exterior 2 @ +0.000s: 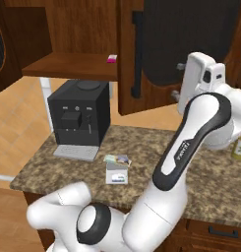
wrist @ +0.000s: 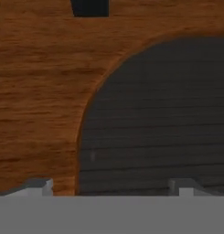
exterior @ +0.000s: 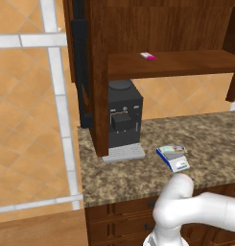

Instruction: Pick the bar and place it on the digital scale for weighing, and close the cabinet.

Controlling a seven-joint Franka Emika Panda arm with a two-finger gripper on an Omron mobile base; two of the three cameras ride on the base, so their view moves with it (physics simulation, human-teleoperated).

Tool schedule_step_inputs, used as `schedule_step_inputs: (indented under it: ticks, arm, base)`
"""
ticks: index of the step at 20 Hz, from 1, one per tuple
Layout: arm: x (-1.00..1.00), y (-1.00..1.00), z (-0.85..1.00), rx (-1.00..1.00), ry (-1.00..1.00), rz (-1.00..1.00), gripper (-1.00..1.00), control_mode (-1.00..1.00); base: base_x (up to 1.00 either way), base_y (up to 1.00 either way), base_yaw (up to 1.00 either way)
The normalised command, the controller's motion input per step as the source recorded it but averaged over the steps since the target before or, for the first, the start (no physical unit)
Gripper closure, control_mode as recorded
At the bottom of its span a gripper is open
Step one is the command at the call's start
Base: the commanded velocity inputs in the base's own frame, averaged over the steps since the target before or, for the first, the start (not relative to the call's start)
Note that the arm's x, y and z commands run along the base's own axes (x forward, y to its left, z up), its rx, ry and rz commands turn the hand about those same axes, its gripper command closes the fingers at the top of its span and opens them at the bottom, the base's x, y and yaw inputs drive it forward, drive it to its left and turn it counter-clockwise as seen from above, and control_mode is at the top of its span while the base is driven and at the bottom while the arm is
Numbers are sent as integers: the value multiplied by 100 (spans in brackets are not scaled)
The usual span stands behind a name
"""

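The jaws are standing spread and holding nothing, their two tips wide apart at the foot of the hand view, with the gripper [wrist: 111,185] facing the cabinet [wrist: 40,91] door squarely, right up against the wood frame and dark inset panel. In the right base view the hand is sitting against the open right door [exterior 2: 186,44], so the step in hand looks to be closing it. To do that well, the arm should be pressing flat on the panel on the side away from the hinge, following the door's arc rather than shoving straight. Farther off on the counter [exterior: 210,139], the bar [exterior: 171,150] is lying on the digital scale [exterior: 175,162], just beside the coffee machine [exterior: 123,120]. Beyond, a pink-and-white item [exterior: 148,56] is resting on the shelf [exterior: 186,65].
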Motion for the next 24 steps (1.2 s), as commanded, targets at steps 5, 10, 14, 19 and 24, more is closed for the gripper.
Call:
schedule_step_inputs:
  ticks: [5, 10, 14, 19, 24]
  arm:
    - [100, 70, 0, -19, 5, -38, -100, -100]
    - [100, 19, 0, -6, 1, -18, -100, -100]
    - [99, 0, 0, 0, 0, -4, -100, -100]
    - [91, 0, -1, 0, 0, 0, -100, -100]
    - [79, -2, 0, 0, 1, 0, -100, -100]
  base:
    - [0, 0, 0]
    - [0, 0, 0]
    - [0, 0, 0]
    - [0, 0, 0]
    - [0, 0, 0]
